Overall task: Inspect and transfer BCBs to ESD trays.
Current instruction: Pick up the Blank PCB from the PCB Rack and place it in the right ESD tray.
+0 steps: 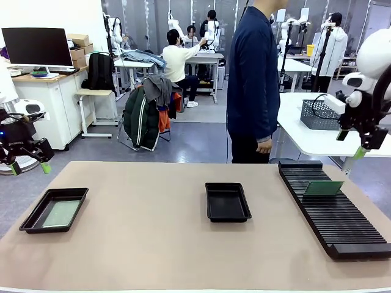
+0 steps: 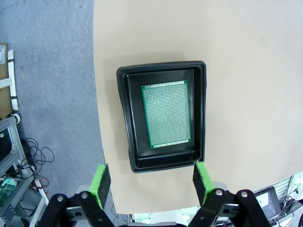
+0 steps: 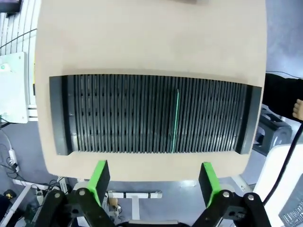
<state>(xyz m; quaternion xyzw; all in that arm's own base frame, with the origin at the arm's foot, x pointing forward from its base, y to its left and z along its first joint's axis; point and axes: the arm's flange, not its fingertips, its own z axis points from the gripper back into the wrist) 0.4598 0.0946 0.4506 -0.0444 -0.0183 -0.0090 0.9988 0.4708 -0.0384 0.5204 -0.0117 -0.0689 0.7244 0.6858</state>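
BCB [image 2: 166, 115] flat in tray [image 2: 129, 113] below parted left gripper [image 2: 151, 178], second BCB [image 3: 175, 120] upright in rack [image 3: 118, 113] below parted right gripper [image 3: 154, 177]

Raised at opposite sides, the left claw [image 1: 30, 166] and right claw [image 1: 359, 150] hover, jaws spread.

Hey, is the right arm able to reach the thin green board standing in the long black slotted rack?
Probably yes: the open right gripper hangs above the black slotted rack, and the thin green board stands alone there, slots beside it empty.
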